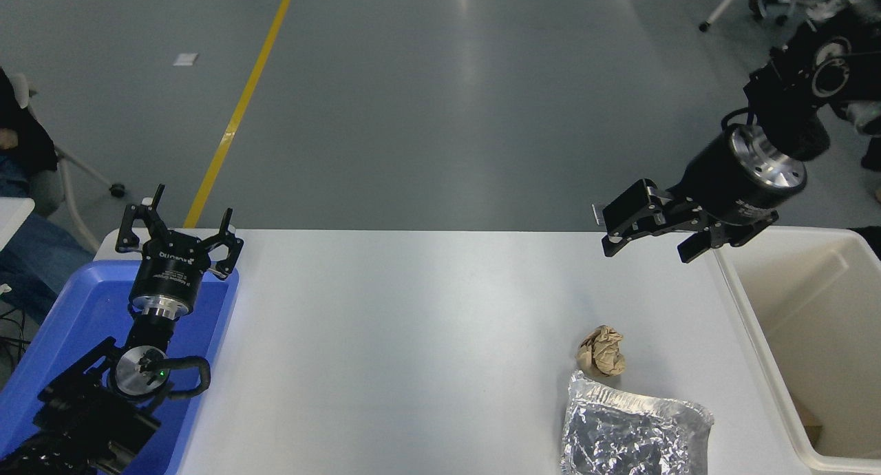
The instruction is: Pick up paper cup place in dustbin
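By dustbin (812, 323) far-left corner, right tool (647, 244) spread, empty.

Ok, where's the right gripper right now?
In the head view the right gripper hangs open and empty at the upper right, above the table's far edge, just left of the dustbin and well beyond the crumpled brown paper ball.

Raised above the far right edge of the white desk (427, 323), beside the cream-white rectangular plastic dustbin (757, 337): right black pincer (647, 244), fingers spread, holding nothing. Near the front: crumpled brown paper ball (601, 351) touching a crinkled silver foil pouch (633, 434). Parked over the blue plastic tray (62, 323) at lower left: left black pincer (180, 228), fingers apart.
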`<state>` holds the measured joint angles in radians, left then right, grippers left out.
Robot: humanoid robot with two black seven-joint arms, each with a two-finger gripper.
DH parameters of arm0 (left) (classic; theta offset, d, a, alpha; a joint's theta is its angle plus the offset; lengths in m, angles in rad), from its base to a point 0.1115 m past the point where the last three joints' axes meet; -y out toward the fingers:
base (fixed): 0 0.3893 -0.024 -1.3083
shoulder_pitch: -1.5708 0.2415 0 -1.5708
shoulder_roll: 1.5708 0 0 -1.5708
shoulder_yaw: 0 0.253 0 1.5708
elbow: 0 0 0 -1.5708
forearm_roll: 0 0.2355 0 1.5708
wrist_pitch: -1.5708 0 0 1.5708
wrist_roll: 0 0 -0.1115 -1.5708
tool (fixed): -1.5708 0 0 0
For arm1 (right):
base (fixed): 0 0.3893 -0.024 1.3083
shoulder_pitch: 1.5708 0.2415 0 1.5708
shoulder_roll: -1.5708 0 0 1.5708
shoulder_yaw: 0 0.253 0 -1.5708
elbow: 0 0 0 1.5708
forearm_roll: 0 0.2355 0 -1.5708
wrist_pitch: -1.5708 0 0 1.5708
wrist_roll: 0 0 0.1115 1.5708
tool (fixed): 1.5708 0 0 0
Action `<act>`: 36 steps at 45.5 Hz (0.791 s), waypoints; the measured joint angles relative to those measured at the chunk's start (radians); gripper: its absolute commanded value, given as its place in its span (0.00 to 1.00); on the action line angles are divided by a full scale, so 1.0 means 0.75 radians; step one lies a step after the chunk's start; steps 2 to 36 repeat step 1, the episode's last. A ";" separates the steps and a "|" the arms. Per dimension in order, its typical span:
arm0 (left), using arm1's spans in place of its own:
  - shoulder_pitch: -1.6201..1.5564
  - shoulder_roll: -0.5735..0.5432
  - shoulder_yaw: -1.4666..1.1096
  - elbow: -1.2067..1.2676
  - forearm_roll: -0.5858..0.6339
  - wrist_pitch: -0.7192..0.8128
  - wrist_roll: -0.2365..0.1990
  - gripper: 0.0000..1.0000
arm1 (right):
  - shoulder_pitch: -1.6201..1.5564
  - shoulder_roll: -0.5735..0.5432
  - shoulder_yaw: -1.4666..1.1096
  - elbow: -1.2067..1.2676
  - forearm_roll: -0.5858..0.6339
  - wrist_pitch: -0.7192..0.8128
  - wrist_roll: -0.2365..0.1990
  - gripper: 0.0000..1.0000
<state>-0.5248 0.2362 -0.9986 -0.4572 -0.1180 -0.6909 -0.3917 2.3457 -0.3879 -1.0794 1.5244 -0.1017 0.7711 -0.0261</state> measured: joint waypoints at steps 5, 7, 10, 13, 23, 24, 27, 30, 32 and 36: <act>0.000 0.000 0.000 0.000 0.000 0.000 0.000 1.00 | 0.011 0.009 -0.001 0.007 0.010 0.002 0.000 1.00; 0.000 0.000 0.000 0.000 0.000 0.000 0.000 1.00 | 0.011 0.009 -0.001 0.007 0.010 0.002 0.000 1.00; 0.000 0.000 0.000 0.000 0.000 0.000 0.000 1.00 | 0.011 0.009 -0.001 0.007 0.010 0.002 0.000 1.00; 0.000 0.000 0.000 0.000 0.000 0.000 0.000 1.00 | 0.011 0.009 -0.001 0.007 0.010 0.002 0.000 1.00; 0.000 0.000 0.000 0.000 0.000 0.000 0.000 1.00 | 0.011 0.009 -0.001 0.007 0.010 0.002 0.000 1.00; 0.000 0.000 0.000 0.000 0.000 0.000 0.000 1.00 | 0.011 0.009 -0.001 0.007 0.010 0.002 0.000 1.00; 0.000 0.000 0.000 0.000 0.000 0.000 0.000 1.00 | 0.011 0.009 -0.001 0.007 0.010 0.002 0.000 1.00; 0.000 0.000 0.000 0.000 0.000 0.000 0.000 1.00 | 0.011 0.009 -0.001 0.007 0.010 0.002 0.000 1.00; 0.000 0.000 0.000 0.000 0.000 0.000 0.000 1.00 | 0.011 0.009 -0.001 0.007 0.010 0.002 0.000 1.00; 0.000 0.000 0.000 0.000 0.000 0.000 0.000 1.00 | 0.011 0.009 -0.001 0.007 0.010 0.002 0.000 1.00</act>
